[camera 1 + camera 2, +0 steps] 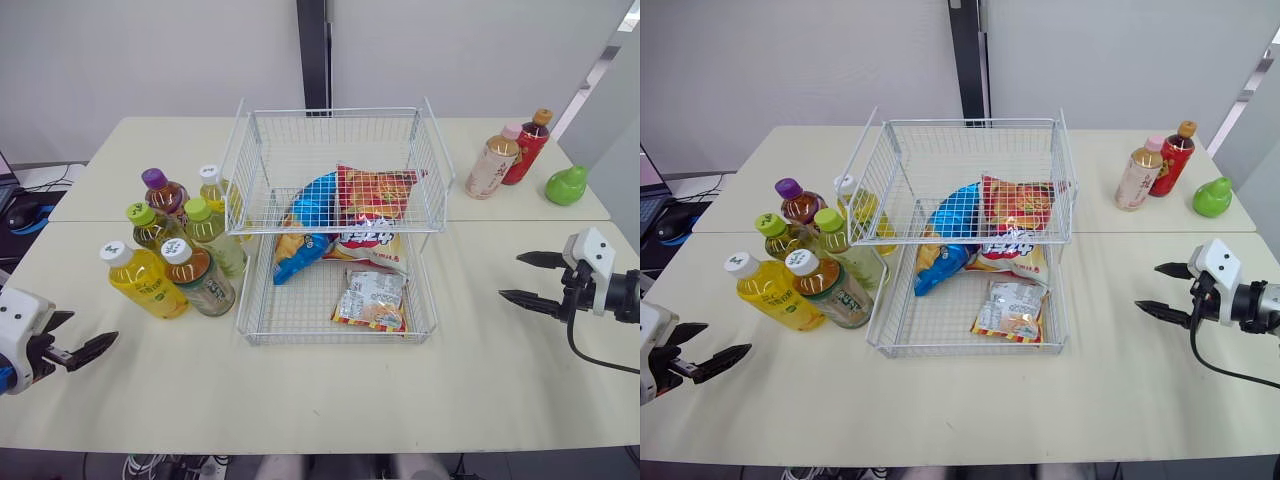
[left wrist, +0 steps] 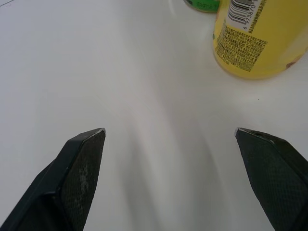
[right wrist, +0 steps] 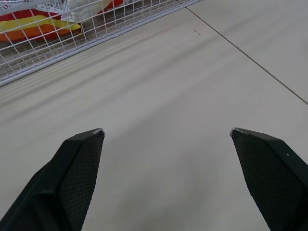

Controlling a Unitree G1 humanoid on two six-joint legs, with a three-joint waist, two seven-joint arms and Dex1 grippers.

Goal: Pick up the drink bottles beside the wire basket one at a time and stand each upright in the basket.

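Note:
Several drink bottles stand upright in a cluster left of the wire basket point(image 1: 330, 339). Nearest me are a yellow one with a white cap point(image 1: 146, 282) and a brown tea one point(image 1: 200, 279); behind them stand green-capped point(image 1: 213, 235) and purple-capped point(image 1: 164, 193) bottles. My left gripper point(image 1: 85, 335) hovers open low over the table's front left, short of the yellow bottle point(image 2: 255, 38). My right gripper point(image 1: 511, 276) is open right of the basket point(image 3: 72, 29), pointing toward it. Neither gripper holds anything.
Snack packets point(image 1: 370, 215) lie inside the basket. At the far right stand a beige bottle point(image 1: 492, 167) and a red bottle point(image 1: 527, 148), with a green pear-shaped object point(image 1: 566, 186) beside them. A seam point(image 3: 250, 57) crosses the table.

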